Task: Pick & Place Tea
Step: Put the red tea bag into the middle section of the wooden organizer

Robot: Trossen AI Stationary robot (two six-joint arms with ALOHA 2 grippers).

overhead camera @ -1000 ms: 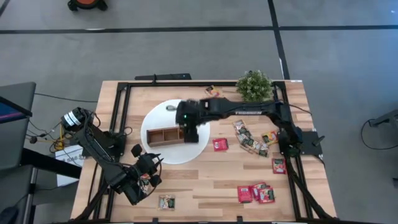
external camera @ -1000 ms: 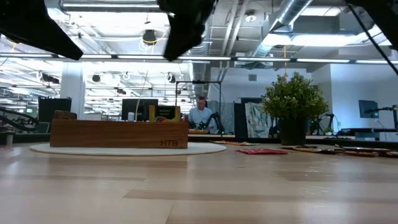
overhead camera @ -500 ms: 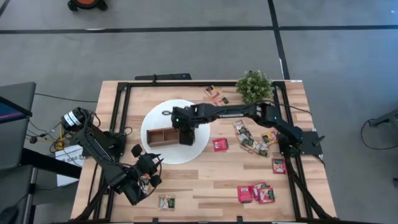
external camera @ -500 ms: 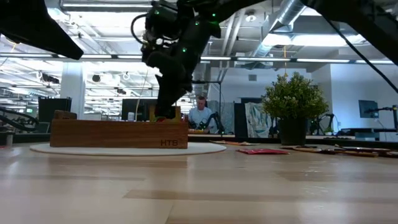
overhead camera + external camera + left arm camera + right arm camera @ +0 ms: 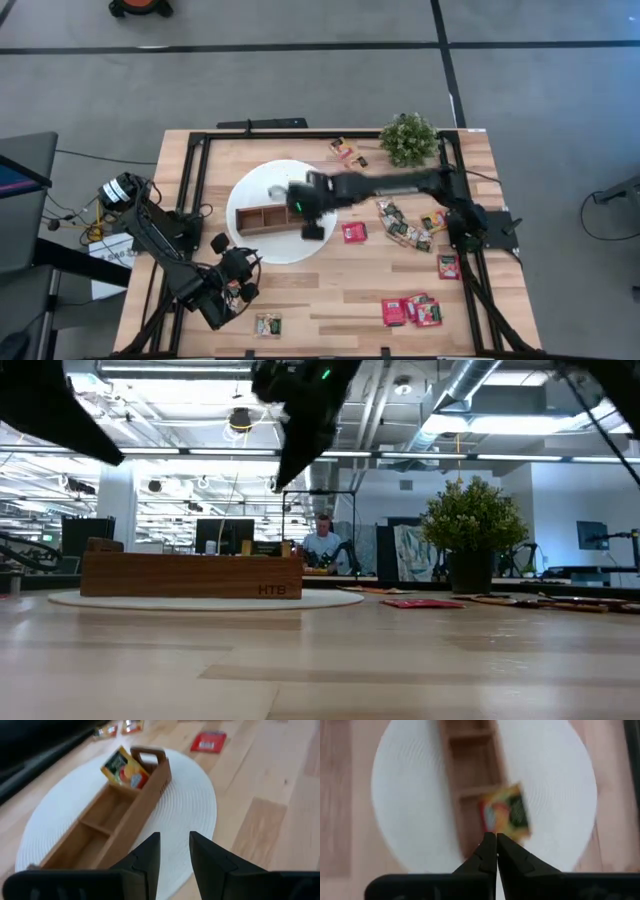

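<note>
An orange-yellow tea sachet (image 5: pixel 125 768) stands tilted in the end compartment of the wooden tray (image 5: pixel 112 827), the one next to the tray's handle; the other two compartments look bare. The tray sits on the white disc (image 5: pixel 255 245), which lies left of the bench's middle, toward the far edge.

The right gripper (image 5: pixel 492 851) hangs above the tray's near-right end, over the disc's rim, its fingers pressed together with nothing between them. In the low view it is well above the tray's top edge, with open air under it.

More tea sachets lie loose: a red one (image 5: pixel 354 232) just right of the disc, a mixed cluster (image 5: pixel 405 225) toward the right edge, three red ones (image 5: pixel 411 311) near the near-right corner, one (image 5: pixel 267 324) at the near edge, and a few (image 5: pixel 344 150) by the potted plant (image 5: pixel 408 138) at the far edge.

The left gripper (image 5: pixel 174 851) waits by the near-left corner, fingers apart and holding nothing. Bare wood lies between the disc and the near edge.
</note>
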